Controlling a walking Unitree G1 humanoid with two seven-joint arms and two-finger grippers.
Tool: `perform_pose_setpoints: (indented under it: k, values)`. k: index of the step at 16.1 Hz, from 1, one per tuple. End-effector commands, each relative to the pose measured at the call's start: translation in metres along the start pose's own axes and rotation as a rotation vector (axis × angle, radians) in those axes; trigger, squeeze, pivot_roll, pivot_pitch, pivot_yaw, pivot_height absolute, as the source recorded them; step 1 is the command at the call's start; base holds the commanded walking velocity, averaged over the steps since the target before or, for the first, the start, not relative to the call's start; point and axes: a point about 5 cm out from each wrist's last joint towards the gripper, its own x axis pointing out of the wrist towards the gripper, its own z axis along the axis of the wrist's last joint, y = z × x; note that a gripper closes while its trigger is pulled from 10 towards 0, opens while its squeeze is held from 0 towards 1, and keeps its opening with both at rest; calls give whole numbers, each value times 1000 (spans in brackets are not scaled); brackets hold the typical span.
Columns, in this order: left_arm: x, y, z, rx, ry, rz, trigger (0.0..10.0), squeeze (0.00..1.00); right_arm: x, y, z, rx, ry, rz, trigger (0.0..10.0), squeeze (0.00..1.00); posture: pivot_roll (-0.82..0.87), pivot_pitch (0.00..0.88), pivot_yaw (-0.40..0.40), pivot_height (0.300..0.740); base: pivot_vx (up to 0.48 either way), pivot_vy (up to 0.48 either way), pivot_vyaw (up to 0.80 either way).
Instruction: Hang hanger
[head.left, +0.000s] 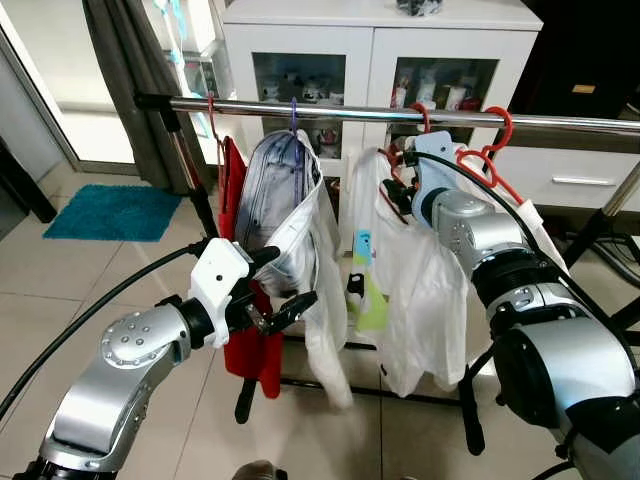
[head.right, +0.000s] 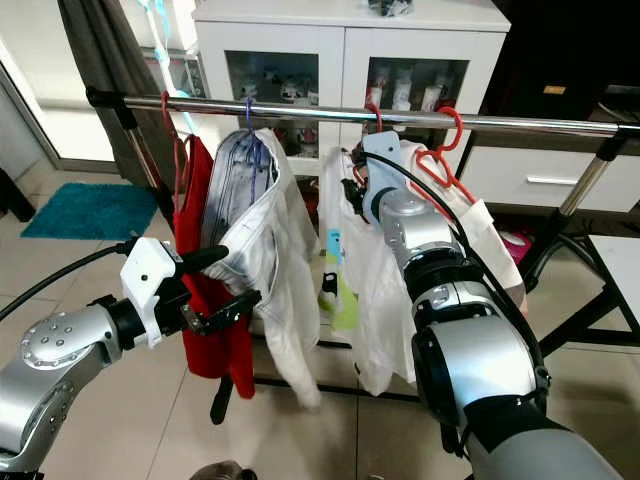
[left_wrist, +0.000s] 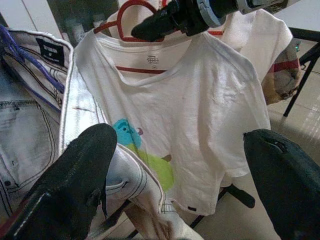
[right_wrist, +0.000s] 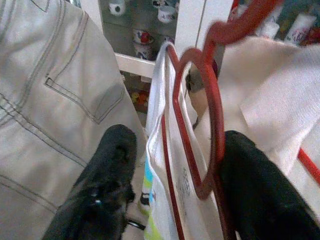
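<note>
1. Two claws work at the rail (head.left: 400, 113): the right claw (right_wrist: 172, 187) is open around the red hanger (right_wrist: 212, 100), seemingly hooked there.
2. The left claw (head.left: 285, 285) gapes open beside white jeans (head.left: 290, 220).

white glass-door cabinet (head.left: 370, 60) behind; teal mat (head.left: 112, 210) left; beige tiled floor (head.left: 90, 270); grey curtain (head.left: 140, 70)

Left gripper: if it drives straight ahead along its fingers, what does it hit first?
Probably the pale denim garment: the left gripper, open, sits about halfway down it, with the denim beside one finger in the left wrist view. Slightly off that line it would reach the white printed T-shirt beyond. Depth is unclear.
</note>
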Motion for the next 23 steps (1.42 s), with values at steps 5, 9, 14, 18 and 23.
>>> perform_pose_setpoints:
  k: [5, 9, 14, 18, 23]
  values:
    - [1, -1, 0, 18, 21, -26, 10000, 0, 1, -2, 10, 11, -30, 3, 0, 0, 82, 0, 57, 740, 0, 0, 0]
    - [2, 0, 0, 24, 22, -29, 10000, 0, 1, -2, 9, 13, -31, 2, 0, 0, 84, 0, 58, 740, 0, 0, 0]
    - [3, -2, -1, 29, 22, -29, 10000, 0, 2, -3, 5, 16, -24, -6, 0, 0, 86, 0, 50, 740, 0, 0, 0]
    - [4, -2, -1, 30, 25, -28, 10000, 0, 2, -3, 0, 21, -12, -13, 0, 0, 86, 0, 47, 740, 0, 0, 0]
    - [6, -4, -1, 38, 28, -28, 10000, 0, 2, -7, -2, 22, -37, -27, 0, 0, 93, 0, 49, 740, 0, 0, 0]
